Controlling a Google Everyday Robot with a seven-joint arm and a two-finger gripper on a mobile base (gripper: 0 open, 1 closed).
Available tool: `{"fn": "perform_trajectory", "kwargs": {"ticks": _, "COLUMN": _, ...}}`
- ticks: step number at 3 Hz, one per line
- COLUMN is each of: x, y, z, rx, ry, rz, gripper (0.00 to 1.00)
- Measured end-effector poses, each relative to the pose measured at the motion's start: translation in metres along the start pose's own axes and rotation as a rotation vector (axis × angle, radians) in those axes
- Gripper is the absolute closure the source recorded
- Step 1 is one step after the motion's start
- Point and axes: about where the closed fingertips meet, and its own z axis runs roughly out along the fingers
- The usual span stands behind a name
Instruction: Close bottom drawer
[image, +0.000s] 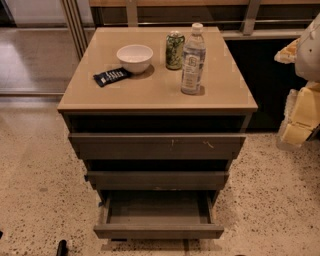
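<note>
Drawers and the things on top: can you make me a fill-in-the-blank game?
The bottom drawer is ___, not shut. The white ___ sits left of the green can. The gripper is at the picture's ___ edge, away from that drawer.
Missing words: open, bowl, right.

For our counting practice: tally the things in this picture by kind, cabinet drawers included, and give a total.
Drawers: 3 (top drawer, middle drawer, bottom drawer pulled open)
Bowls: 1 (white bowl)
Cans: 1 (green can)
Bottles: 1 (clear bottle)
Packets: 1 (dark packet)
Total: 7
Gripper: at the right edge, away from the bottom drawer.
</note>
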Motion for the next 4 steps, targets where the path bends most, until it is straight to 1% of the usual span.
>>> {"fn": "perform_trajectory", "kwargs": {"ticks": 1, "x": 0.000, "y": 0.000, "z": 0.000, "rx": 0.000, "ry": 0.000, "rz": 0.000, "gripper": 0.00}}
{"fn": "perform_trajectory", "kwargs": {"ticks": 2, "x": 0.000, "y": 0.000, "z": 0.000, "rx": 0.000, "ry": 0.000, "rz": 0.000, "gripper": 0.19}}
{"fn": "perform_trajectory", "kwargs": {"ticks": 3, "x": 0.003, "y": 0.007, "z": 0.022, "rx": 0.000, "ry": -0.034, "rz": 0.027, "gripper": 0.42}}
{"fn": "perform_trajectory", "kwargs": {"ticks": 4, "x": 0.009, "y": 0.026, "z": 0.078, "rx": -0.029, "ry": -0.093, "rz": 0.082, "gripper": 0.65}}
